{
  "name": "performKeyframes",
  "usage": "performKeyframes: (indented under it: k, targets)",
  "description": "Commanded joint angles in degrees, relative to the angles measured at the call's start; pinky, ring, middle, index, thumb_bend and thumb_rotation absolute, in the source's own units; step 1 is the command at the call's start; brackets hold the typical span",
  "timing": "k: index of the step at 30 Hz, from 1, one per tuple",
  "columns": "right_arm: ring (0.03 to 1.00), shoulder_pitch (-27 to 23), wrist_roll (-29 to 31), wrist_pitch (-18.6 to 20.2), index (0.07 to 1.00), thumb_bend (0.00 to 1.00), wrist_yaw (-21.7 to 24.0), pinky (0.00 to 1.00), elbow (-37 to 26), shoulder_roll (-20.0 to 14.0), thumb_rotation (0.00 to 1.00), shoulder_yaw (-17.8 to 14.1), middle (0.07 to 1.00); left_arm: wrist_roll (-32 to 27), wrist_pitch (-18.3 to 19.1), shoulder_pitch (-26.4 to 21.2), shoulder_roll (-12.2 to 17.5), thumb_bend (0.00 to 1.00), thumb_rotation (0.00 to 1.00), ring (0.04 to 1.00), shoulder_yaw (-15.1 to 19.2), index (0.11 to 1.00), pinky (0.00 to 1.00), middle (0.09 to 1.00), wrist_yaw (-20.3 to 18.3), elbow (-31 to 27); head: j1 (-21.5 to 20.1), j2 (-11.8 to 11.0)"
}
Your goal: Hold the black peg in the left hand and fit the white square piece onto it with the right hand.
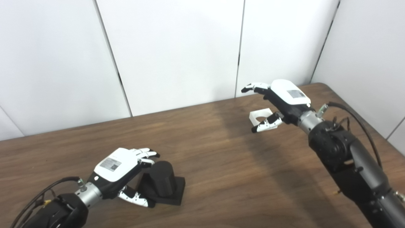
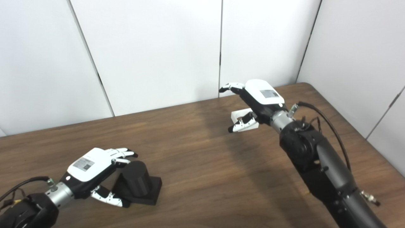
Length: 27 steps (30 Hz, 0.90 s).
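Status check, both head cameras agree.

Black peg [image 1: 162, 178]: an upright dark cylinder on a square black base, sitting on the wooden surface [image 1: 221, 171] at the near left. I have the left hand [image 1: 121, 172] around it, fingers [image 1: 148, 154] reaching over the top far side and the thumb low at the near side of the base. The fingers are spread and not clamped; I see the base flat on the surface, so I judge the peg is not yet gripped or lifted. Contact between fingertips and cylinder looks close, but I cannot tell whether they touch.

White square piece [image 1: 261, 114]: lies on the surface at the far right, well apart from the peg. A round opening shows in it. My right hand [image 1: 278, 104] hovers over it, fingers extended toward the far left, thumb curled down in front of the piece. The hand is wide, holding nothing; the piece appears to rest flat, partly hidden behind the thumb and palm.

Progress, by my reading: early. Both hands are placed at their targets, neither grasp is closed. Left to do: close the left hand on the peg and steady it, close the right on the white piece, lift it, carry it across to the near left, line the opening up over the cylinder, and seat it.
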Motion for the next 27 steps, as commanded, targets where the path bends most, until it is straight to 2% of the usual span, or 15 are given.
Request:
performKeyframes:
  k: [1, 7, 12, 15, 20, 27]
  targets:
    - [0.841, -3.47, -1.37, -0.34, 0.809, 0.87, 0.38, 0.69, 0.12, -2.42, 0.14, 0.03, 0.893, 2.39, -1.77, 1.87, 2.66, 0.52, 0.07, 0.878, -1.78, 0.489, 0.8, 0.859, -2.82, 2.06, -0.45, -0.15]
    - [0.878, -7.31, -4.78, 2.14, 0.826, 0.9, 5.24, 0.75, 2.89, -5.09, 0.15, 2.05, 0.912, 1.28, -2.06, 1.06, 3.4, 0.52, 0.06, 0.867, -3.27, 0.488, 0.78, 0.85, -1.35, 3.46, -1.96, -1.11]
    - [0.935, -10.64, -7.45, 6.49, 0.864, 0.92, 12.68, 0.84, 3.9, -6.68, 0.16, 4.18, 0.949, 0.48, -2.07, 0.73, 4.17, 0.52, 0.06, 0.859, -4.83, 0.488, 0.77, 0.846, 0.91, 4.4, -2.34, -1.41]
    - [0.957, -12.59, -8.33, 7.43, 0.869, 0.91, 15.67, 0.88, 5.06, -7.3, 0.18, 5.49, 0.954, 0.51, -2.06, 0.58, 4.48, 0.52, 0.06, 0.861, -5.34, 0.488, 0.78, 0.847, 1.1, 4.36, -2.64, -1.59]
    - [0.947, -15.04, -10.36, 6.79, 0.853, 0.91, 16.85, 0.87, 8.55, -7.76, 0.2, 7.49, 0.949, 0.21, -2.06, 0.66, 4.7, 0.52, 0.06, 0.862, -5.66, 0.488, 0.79, 0.848, 1.92, 4.61, -2.62, -1.76]
    - [0.932, -18.26, -8.7, 5.28, 0.835, 0.94, 16.0, 0.87, 15.91, -7.09, 0.22, 8.64, 0.946, 0.2, -2.03, 0.72, 4.83, 0.52, 0.07, 0.873, -5.82, 0.489, 0.8, 0.857, 1.38, 4.35, -2.39, -1.85]
